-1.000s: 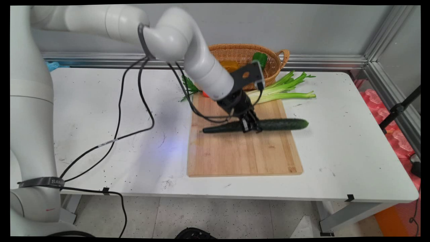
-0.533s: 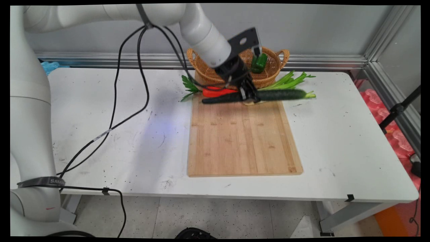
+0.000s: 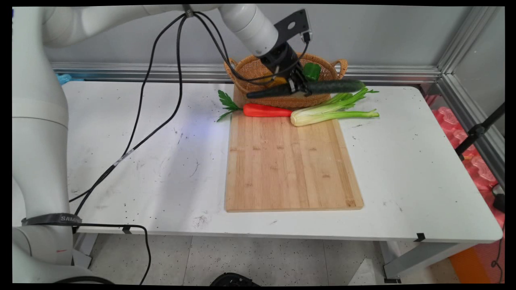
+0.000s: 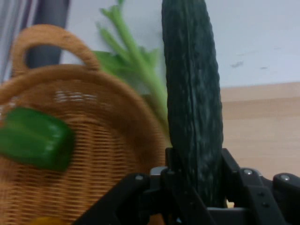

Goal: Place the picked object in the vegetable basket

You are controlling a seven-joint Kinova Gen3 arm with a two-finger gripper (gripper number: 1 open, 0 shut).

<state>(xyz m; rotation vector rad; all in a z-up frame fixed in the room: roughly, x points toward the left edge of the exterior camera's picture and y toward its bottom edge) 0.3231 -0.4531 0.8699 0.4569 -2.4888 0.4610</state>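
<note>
gripper [image 3: 299,85] jaws clamped on cucumber [image 3: 322,86], held level over basket [image 3: 258,68] front rim, bench back edge.

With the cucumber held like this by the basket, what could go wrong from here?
1. The black two-finger gripper pinches the long dark green cucumber only around mid-length, so it might pivot or slip.
2. The cucumber looks longer than the woven wicker basket is wide; its ends may catch the rim.
3. A green pepper already lies inside and could get knocked.
</note>
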